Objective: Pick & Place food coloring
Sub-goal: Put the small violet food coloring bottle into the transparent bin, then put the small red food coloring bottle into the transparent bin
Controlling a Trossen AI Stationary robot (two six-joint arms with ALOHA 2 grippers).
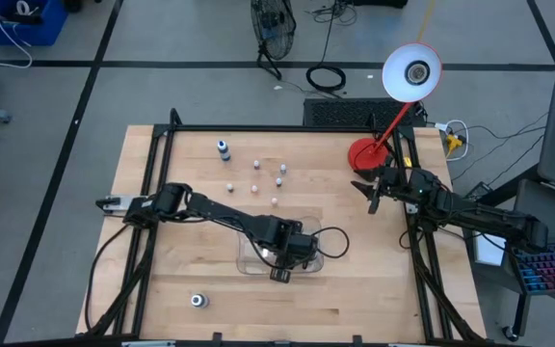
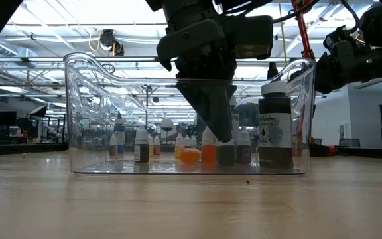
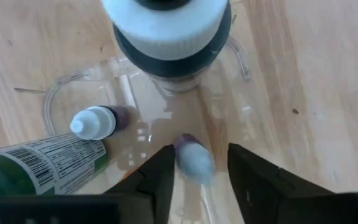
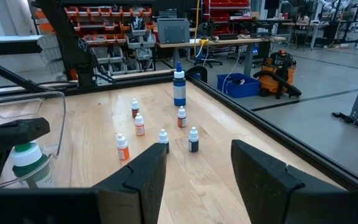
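Note:
A clear plastic tray (image 1: 247,260) stands on the wooden table with my left gripper (image 3: 199,186) pointing down into it. A small food coloring bottle (image 3: 194,160), purple with a whitish cap, shows blurred between its open fingers, with a gap beside it. Around it in the tray are a large dark bottle with a white cap (image 3: 166,37), a small lying bottle (image 3: 95,122) and a standing green bottle (image 3: 36,165). Several small bottles (image 1: 258,178) stand loose on the far part of the table. My right gripper (image 4: 194,180) waits open at the table's right side.
In the low view, the tray's walls (image 2: 78,113) rise around my left gripper (image 2: 216,116), with the large black bottle (image 2: 275,129) close beside it. One bottle (image 1: 198,300) stands alone near the front edge. A red lamp base (image 1: 364,152) sits at the far right.

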